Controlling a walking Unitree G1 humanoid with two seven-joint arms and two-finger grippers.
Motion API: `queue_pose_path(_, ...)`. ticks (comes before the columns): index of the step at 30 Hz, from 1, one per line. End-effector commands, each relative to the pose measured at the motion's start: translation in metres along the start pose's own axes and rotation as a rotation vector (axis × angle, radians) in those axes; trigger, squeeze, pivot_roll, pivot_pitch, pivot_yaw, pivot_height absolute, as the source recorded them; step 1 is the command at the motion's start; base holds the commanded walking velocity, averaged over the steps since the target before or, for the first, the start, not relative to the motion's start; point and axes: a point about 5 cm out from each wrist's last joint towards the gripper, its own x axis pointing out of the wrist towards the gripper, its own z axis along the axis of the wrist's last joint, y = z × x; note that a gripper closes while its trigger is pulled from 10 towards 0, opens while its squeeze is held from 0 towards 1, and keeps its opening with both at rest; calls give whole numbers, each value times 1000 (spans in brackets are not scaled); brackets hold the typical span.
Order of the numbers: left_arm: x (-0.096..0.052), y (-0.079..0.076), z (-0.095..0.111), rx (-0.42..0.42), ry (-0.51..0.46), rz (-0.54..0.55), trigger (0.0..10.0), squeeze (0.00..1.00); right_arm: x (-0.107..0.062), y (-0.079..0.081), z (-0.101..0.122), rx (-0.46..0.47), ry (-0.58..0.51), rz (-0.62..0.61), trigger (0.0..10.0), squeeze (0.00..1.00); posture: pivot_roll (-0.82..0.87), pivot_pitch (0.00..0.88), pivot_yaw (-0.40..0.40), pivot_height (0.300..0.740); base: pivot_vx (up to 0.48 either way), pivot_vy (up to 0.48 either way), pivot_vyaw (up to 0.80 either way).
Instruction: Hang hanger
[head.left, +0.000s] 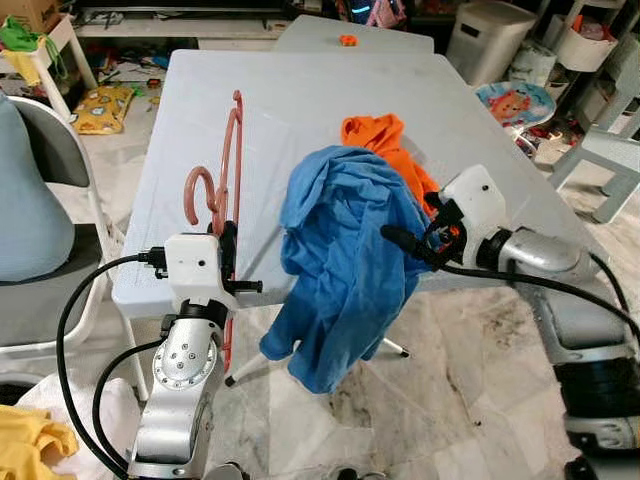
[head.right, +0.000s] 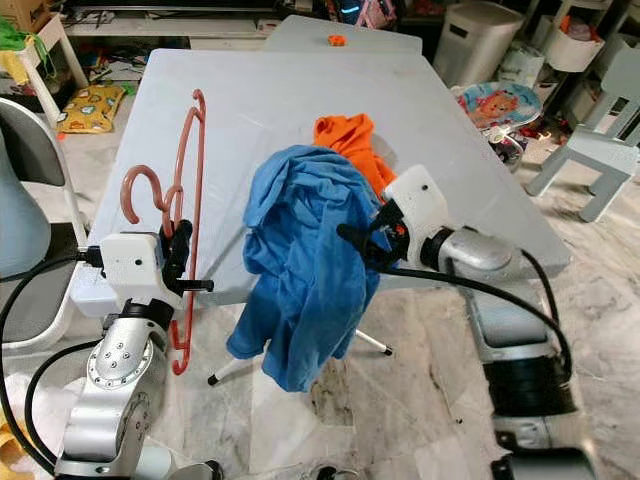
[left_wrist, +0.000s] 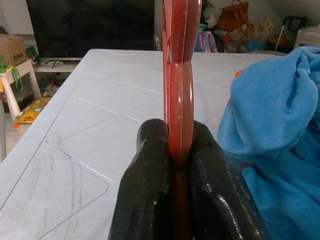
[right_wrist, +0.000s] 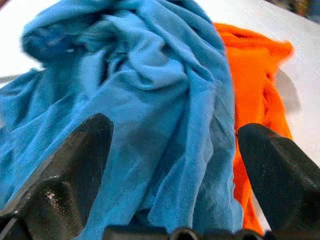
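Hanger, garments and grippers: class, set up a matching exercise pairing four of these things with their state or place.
Column one:
1. red hanger
2. blue garment
3. orange garment
4. right gripper

Column two:
A. fingers spread, pointing at blue cloth
B. lying on the white table, partly under other cloth
C. clamped between the left gripper fingers
D. draped over the table's near edge, hanging toward the floor

Pairs: 1-C, 2-D, 3-B, 4-A
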Motion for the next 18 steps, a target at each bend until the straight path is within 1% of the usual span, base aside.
queue_pose_path(1, -5, 1, -19, 4, 102, 1, 10000, 0, -3, 1, 0, 25, -7, -56, 10000, 0, 87, 165, -82, 740, 0, 0, 0)
queue_pose_path(2, -5, 1, -19, 5, 105, 2, 10000, 0, -2, 6, -2, 30, -5, -68, 10000, 0, 87, 165, -82, 740, 0, 0, 0)
queue_pose_path(4, -5, 1, -19, 5, 106, 2, 10000, 0, -2, 7, -2, 33, -4, -69, 10000, 0, 87, 165, -82, 740, 0, 0, 0)
queue_pose_path(5, -6, 1, -20, 5, 107, 1, 10000, 0, -1, 15, -5, 42, 1, -60, 10000, 0, 86, 172, -78, 740, 0, 0, 0)
queue_pose_path(6, -6, 1, -20, 4, 107, 0, 10000, 0, -1, 18, -7, 45, 5, -59, 10000, 0, 86, 172, -78, 740, 0, 0, 0)
queue_pose_path(10, -6, -1, -19, 3, 107, -7, 10000, 0, 2, 41, -18, 72, 37, -51, 10000, 0, 84, 174, -78, 740, 0, 0, 0)
queue_pose_path(11, -6, -1, -19, 3, 108, -8, 10000, 0, 4, 49, -21, 87, 45, -36, 10000, 0, 84, 174, -78, 740, 0, 0, 0)
queue_pose_path(13, -5, 0, -19, 4, 108, -9, 10000, 0, 7, 61, -25, 110, 51, -10, 10000, 0, 85, 178, -79, 740, 0, 0, 0)
queue_pose_path(14, -5, 0, -19, 5, 109, -9, 10000, 0, 8, 66, -27, 121, 56, 2, 784, 0, 87, 178, -79, 740, 0, 0, 0)
queue_pose_path(15, -6, 0, -19, 5, 109, -8, 10000, 0, 9, 71, -29, 126, 60, 14, 0, 0, 87, 178, -79, 740, 0, 0, 0)
queue_pose_path(16, -6, 0, -19, 6, 109, -8, 10000, 0, 11, 75, -31, 132, 62, 25, 0, 0, 93, 180, -78, 740, 0, 0, 0)
queue_pose_path(17, -6, 0, -19, 6, 109, -7, 10000, 0, 15, 84, -34, 150, 71, 39, 0, 0, 99, 181, -78, 740, 0, 0, 0)
queue_pose_path(18, -6, 0, -19, 6, 109, -7, 10000, 0, 15, 84, -34, 150, 71, 39, 0, 0, 99, 181, -78, 740, 0, 0, 0)
